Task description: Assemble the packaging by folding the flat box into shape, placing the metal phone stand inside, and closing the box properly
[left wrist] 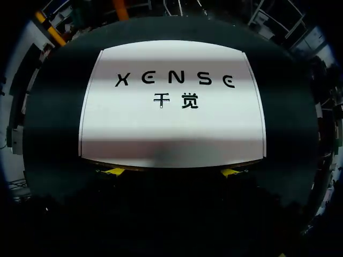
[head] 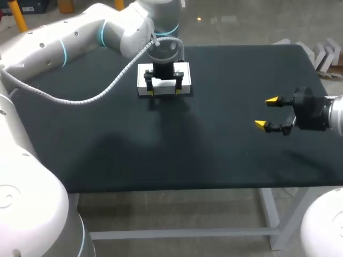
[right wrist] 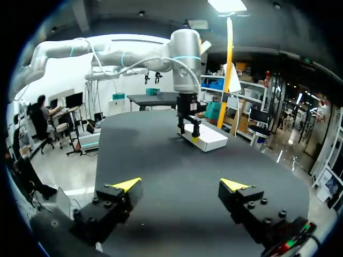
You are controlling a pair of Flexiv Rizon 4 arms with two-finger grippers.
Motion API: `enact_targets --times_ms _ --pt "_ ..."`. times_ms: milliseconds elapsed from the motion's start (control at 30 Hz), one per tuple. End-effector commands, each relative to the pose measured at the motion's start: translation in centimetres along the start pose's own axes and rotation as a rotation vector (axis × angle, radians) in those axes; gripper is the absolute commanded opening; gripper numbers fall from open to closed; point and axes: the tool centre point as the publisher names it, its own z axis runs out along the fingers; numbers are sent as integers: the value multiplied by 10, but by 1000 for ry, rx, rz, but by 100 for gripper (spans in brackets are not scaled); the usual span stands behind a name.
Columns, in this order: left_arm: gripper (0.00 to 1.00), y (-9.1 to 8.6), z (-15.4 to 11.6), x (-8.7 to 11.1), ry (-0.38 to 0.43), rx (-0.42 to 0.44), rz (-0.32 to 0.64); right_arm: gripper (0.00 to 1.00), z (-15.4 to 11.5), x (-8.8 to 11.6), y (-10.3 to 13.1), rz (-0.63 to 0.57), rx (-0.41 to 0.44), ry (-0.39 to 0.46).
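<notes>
left end effector [head: 164,91] over white box [head: 186,71], right end effector [head: 266,113] well apart

Robotics lab or test workshop, by the look; left arm [head: 69,37] and right arm [head: 333,115], white and jointed, at a black-topped table [head: 161,155] on a white metal frame [head: 270,214]; corrugated cable hose [head: 80,100] looped off the left arm.

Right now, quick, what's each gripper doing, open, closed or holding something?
Left gripper: open, tips at the edge of the white box, not gripping it.
Right gripper: open, empty.
</notes>
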Motion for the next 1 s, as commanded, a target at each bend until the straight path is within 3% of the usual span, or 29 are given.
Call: enact_targets --times_ms 33,500,1000 --pt "100 -15 7 4 -5 -21 1 100 -1 0 -1 -1 -7 1" --pt "100 -57 10 6 -17 -26 -2 100 -1 0 -1 -1 -7 1" --pt "100 -82 16 -7 8 -45 -16 100 -1 0 -1 -1 -7 1"
